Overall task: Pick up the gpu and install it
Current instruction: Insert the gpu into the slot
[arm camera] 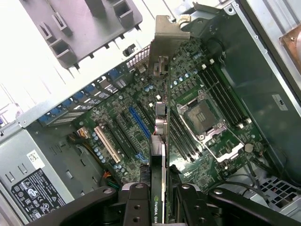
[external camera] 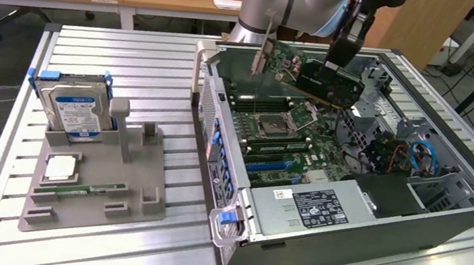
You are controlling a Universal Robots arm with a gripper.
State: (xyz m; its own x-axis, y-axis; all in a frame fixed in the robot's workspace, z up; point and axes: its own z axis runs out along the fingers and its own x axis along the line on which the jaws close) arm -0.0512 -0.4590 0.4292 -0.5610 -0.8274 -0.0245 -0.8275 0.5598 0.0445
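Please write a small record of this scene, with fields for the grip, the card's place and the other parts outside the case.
grip: tool shut on the gpu
card place: in the air, tilted, above the motherboard of the open computer case; seated in no slot
outside the case: grey fixture on the exterior view's left, with the hard drive upright and the memory stick lying flat

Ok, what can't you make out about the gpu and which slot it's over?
Which slot lies under the gpu: wrist view, the card itself covers the motherboard there.
Its connector edge: exterior view, too small.
The near end of the card: wrist view, cut off by the frame.
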